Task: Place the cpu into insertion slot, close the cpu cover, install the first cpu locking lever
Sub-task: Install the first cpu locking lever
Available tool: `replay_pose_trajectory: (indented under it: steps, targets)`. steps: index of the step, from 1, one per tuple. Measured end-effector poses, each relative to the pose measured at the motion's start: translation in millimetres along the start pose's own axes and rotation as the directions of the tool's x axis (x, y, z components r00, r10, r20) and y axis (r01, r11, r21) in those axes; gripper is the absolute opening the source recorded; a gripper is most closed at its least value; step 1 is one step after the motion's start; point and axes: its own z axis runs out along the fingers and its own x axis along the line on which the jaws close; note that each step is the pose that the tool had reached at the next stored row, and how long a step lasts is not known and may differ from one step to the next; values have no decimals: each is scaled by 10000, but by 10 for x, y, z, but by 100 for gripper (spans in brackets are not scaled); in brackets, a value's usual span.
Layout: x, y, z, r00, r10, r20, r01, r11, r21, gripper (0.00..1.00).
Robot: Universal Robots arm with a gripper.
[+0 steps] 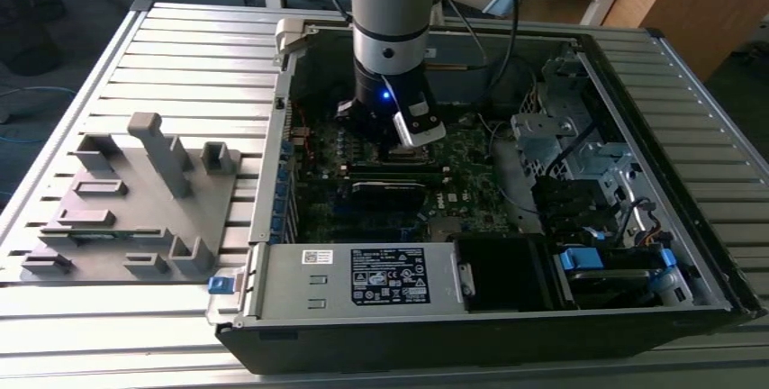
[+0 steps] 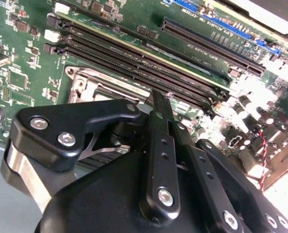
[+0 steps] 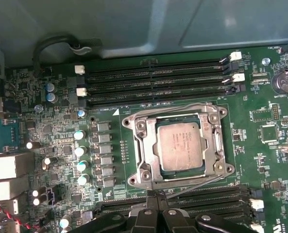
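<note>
Ribbed grey metal tabletop (image 1: 144,56) spreads under everything, with wooden desks behind it. On it lies the big open black computer case (image 1: 481,335), and on the exterior view's left sits a grey moulded plastic fixture tray (image 1: 121,218). Down into the case reaches the grey and blue robot arm (image 1: 391,11), its black gripper (image 1: 402,141) low over the green motherboard (image 1: 481,150). That wide view hides the socket behind the arm; the first wrist view lays it bare: the small flat square silver-grey cpu (image 3: 179,145) is seated flat in the socket, and the thin square silver metal cpu cover (image 3: 139,128) lies down around it, framing its top. Long black memory slots (image 3: 158,77) run on either side of the socket. In the second wrist view the gripper's black linkage bars (image 2: 163,160) crowd the front with the socket's corner just beyond. The jaws are fully shut; nothing is seen held in them.
</note>
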Motion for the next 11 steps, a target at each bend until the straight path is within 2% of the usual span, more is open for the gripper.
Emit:
replay_pose_trajectory:
  steps: [11]
  targets:
    - [9, -58, -3, 10000, -5, 0, 5, 10000, -1, 10]
